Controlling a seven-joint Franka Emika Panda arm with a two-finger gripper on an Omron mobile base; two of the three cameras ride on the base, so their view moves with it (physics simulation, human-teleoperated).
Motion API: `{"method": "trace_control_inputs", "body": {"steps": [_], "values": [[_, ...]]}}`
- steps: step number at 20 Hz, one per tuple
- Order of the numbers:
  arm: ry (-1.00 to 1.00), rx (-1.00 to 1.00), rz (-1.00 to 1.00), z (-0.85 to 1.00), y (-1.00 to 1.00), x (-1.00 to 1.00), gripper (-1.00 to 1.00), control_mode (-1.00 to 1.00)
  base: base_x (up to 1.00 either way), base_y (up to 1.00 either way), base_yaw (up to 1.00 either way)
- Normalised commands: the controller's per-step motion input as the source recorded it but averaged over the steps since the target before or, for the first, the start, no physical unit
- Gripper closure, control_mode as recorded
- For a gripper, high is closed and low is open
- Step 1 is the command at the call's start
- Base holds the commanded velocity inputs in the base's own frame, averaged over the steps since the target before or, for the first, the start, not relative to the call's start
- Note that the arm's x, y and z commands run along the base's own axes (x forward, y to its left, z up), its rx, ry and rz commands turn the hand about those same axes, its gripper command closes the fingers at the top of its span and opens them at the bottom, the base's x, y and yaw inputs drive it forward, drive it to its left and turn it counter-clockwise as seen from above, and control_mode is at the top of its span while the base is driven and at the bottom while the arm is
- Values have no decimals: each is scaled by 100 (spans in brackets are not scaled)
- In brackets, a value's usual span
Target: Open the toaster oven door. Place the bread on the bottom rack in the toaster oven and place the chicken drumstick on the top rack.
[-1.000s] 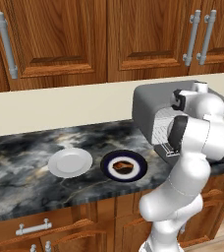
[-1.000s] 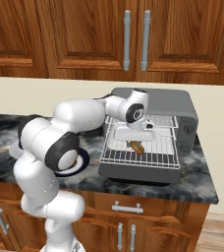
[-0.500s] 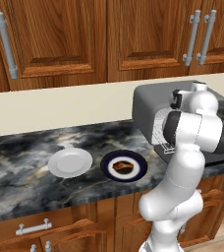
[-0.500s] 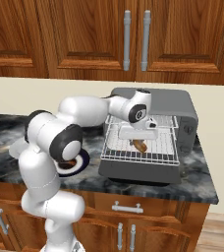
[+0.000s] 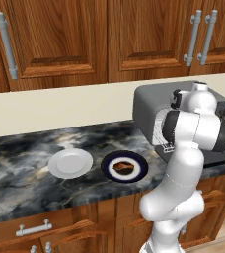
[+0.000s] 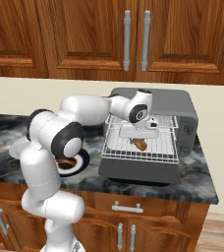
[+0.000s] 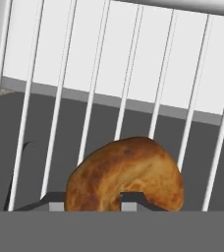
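Note:
The toaster oven stands open with its door folded down flat. The bottom rack is pulled out over the door, and the top rack sits above and behind it. The golden-tan bread rests on the pulled-out rack. My gripper is right over it, shut on the bread. In the hand view the bread sits between my gripper tips against the white rack wires. The chicken drumstick lies on a dark blue plate left of the oven.
A white plate lies empty on the marble counter, left of the blue plate. Wooden cabinets hang above with long metal handles. My arm's elbow covers part of the blue plate in the right base view.
The hand has carried the bread a little further in over the rack toward the oven. The arm's elbow has shifted up slightly. The plates and drumstick have not moved.

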Motion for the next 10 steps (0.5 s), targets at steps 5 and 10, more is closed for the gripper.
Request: {"method": "trace_control_inputs", "body": {"steps": [5, 10], "values": [[-6, 0, -4, -9, -8, 1, -100, -100, 0, 0, 0], [-8, 0, -4, 0, -13, 0, -100, -100, 0, 0, 0]]}}
